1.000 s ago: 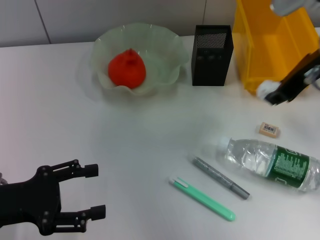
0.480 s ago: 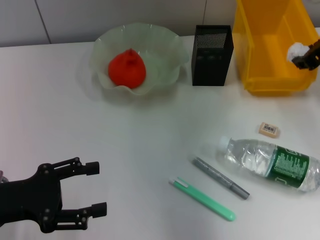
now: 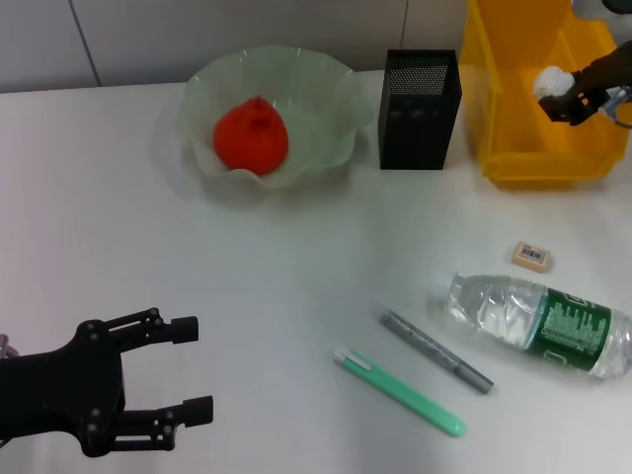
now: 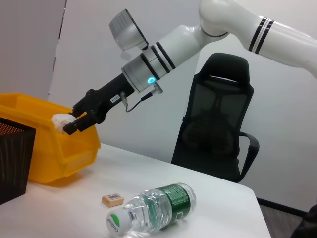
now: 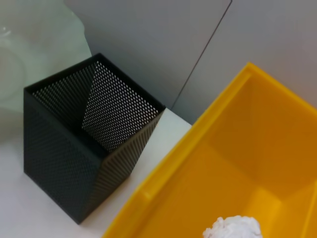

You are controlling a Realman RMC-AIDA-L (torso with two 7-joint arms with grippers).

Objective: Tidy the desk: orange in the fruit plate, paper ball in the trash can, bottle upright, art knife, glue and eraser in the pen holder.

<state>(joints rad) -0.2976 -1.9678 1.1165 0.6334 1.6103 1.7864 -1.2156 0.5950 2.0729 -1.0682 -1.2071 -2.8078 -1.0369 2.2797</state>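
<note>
My right gripper (image 3: 559, 102) is shut on the white paper ball (image 3: 549, 81) and holds it above the inside of the yellow trash can (image 3: 513, 148); the ball also shows in the right wrist view (image 5: 233, 228) and left wrist view (image 4: 60, 120). The orange (image 3: 251, 136) lies in the pale-green fruit plate (image 3: 326, 89). The black mesh pen holder (image 3: 419, 97) stands between plate and bin. The bottle (image 3: 538, 321) lies on its side at the right. The beige eraser (image 3: 531, 256) lies above it. My left gripper (image 3: 188, 370) is open and empty at the front left.
A grey pen-like stick (image 3: 434, 351) and a green art knife (image 3: 398, 392) lie side by side on the white table left of the bottle. A black office chair (image 4: 218, 119) stands behind the table in the left wrist view.
My right gripper has carried the paper ball from the bin's front edge up and over the bin's inside. The left arm has stayed in place.
</note>
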